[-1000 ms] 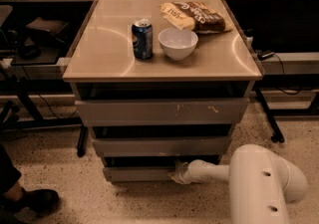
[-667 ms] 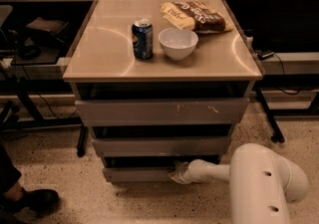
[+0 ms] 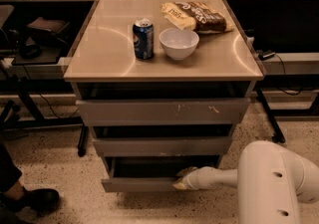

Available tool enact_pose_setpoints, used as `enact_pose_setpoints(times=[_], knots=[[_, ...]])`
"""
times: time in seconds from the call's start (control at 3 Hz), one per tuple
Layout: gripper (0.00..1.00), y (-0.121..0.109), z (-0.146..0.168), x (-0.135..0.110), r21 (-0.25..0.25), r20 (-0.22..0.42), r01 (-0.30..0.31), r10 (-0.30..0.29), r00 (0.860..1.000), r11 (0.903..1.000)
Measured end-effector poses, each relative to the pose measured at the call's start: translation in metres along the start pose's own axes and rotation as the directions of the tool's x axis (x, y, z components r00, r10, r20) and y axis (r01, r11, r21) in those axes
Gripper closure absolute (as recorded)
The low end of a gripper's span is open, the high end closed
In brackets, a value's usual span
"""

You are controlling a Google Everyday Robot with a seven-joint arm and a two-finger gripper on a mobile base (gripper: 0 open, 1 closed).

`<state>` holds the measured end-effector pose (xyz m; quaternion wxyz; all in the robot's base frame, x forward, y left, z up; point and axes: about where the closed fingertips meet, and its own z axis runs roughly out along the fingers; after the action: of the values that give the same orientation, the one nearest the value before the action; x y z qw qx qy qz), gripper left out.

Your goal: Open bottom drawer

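Observation:
The bottom drawer (image 3: 139,184) is the slimmest of three grey handle-less drawers under the tan table. It stands pulled out a little, with a dark gap above its front. My gripper (image 3: 182,180) reaches in from the lower right on a white arm (image 3: 271,183). Its tip sits at the drawer front's top edge, right of centre. The middle drawer (image 3: 162,146) and the wide top drawer (image 3: 162,111) with pale scratches are above it.
On the table top (image 3: 109,54) stand a blue soda can (image 3: 143,39), a white bowl (image 3: 179,43) and a chip bag (image 3: 197,16). A person's dark shoe (image 3: 30,200) is at the lower left. Desk legs and cables flank the cabinet.
The bottom drawer has slid slightly further out with my gripper at its front edge. Nothing on the table top has moved.

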<state>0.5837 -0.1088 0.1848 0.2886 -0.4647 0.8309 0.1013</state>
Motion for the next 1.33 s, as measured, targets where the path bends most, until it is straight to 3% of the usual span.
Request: enact_pose_setpoints(times=[1.33], knots=[[1.0,0.012,-0.008,0.006,0.005,0.009,-0.01,0.01,1.0,0.9999]])
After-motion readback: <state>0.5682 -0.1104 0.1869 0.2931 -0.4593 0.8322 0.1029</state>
